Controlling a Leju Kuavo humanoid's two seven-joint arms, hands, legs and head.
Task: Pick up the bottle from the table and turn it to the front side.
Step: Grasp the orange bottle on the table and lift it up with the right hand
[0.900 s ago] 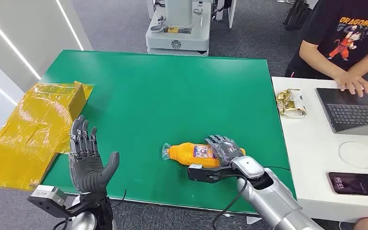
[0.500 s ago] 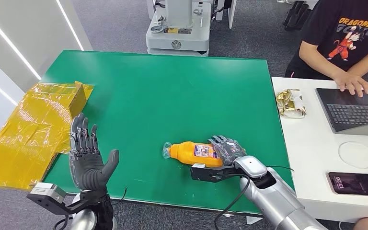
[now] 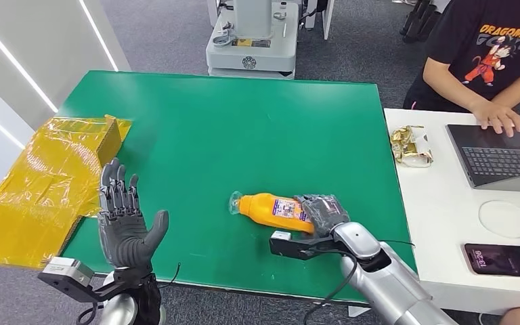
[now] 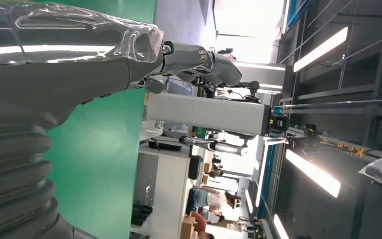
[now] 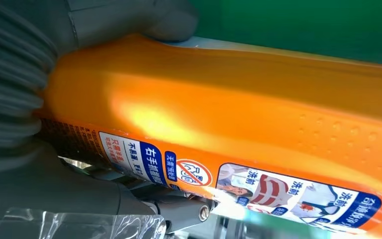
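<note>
The green table [image 3: 210, 128] takes up most of the head view; a yellow wrapped box [image 3: 44, 183] lies at its left edge, well apart from the work. To the right, a white desk [image 3: 440, 223] carries a laptop [image 3: 501, 157] at which a person [image 3: 494, 54] is seated. The orange bottle [image 3: 274, 210] lies on its side near the table's near right edge, cap end pointing left, its label [image 5: 298, 191] partly shown. The base end is gripped by the right hand [image 3: 321, 213], fingers wrapped round the body, probably so it can be lifted and rolled. The left hand [image 3: 125, 220] is held upright, fingers spread, holding nothing, apparently kept clear.
</note>
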